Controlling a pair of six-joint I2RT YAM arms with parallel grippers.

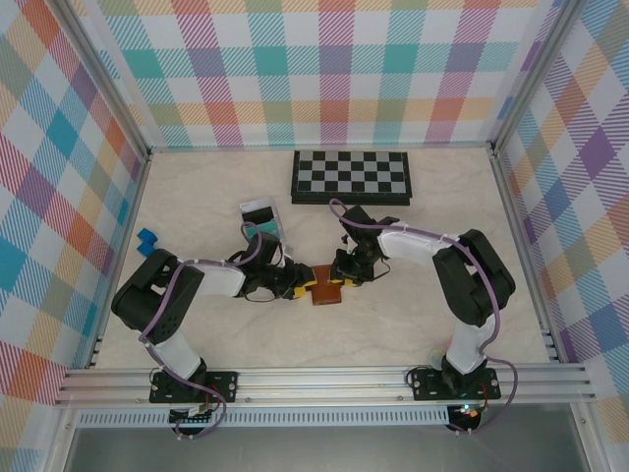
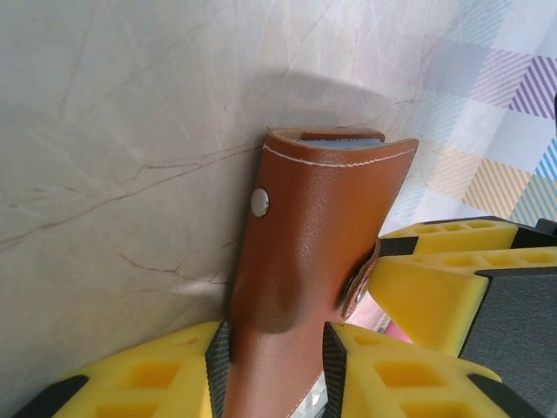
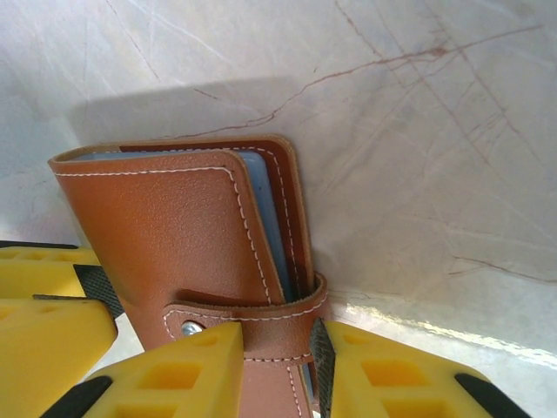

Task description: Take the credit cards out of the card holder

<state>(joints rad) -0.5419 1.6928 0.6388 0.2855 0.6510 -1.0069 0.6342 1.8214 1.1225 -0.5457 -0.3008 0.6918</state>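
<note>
The holder (image 1: 327, 289) is folded shut, brown leather outward, at the middle of the surface (image 1: 442, 216), towards its near edge, between the two pincers. From the right wrist its front cover (image 3: 165, 235) faces the camera. The blue-grey lining (image 3: 264, 213) shows as a thin band between the covers, and the tab (image 3: 252, 318) wraps round the open edge with a metal stud (image 3: 187, 328) at its end. From the left wrist the holder (image 2: 313, 235) stands up away from the camera. A stud (image 2: 259, 202) sits on its cover and the tab (image 2: 361, 283) is at its right edge. Whether the tab is snapped down I cannot tell.

The left pincer (image 2: 274, 353) is part open around the holder, a black pad (image 2: 218, 357) at each side of the leather. It comes in from the left (image 1: 295, 285). The right pincer (image 3: 277, 366) grasps the holder at the tab end, its yellow fingers (image 3: 392, 379) tight on either side of the strap. It comes in from the right (image 1: 346, 272).

Just behind the left arm lies a clear tray (image 1: 257, 208) with a teal piece (image 1: 267, 229) at its near end, too small to identify. A chessboard (image 1: 351, 176) lies at the far side, well apart. A blue block (image 1: 146, 239) sits by the left edge. Plaid walls (image 1: 334, 69) close in the surface.
</note>
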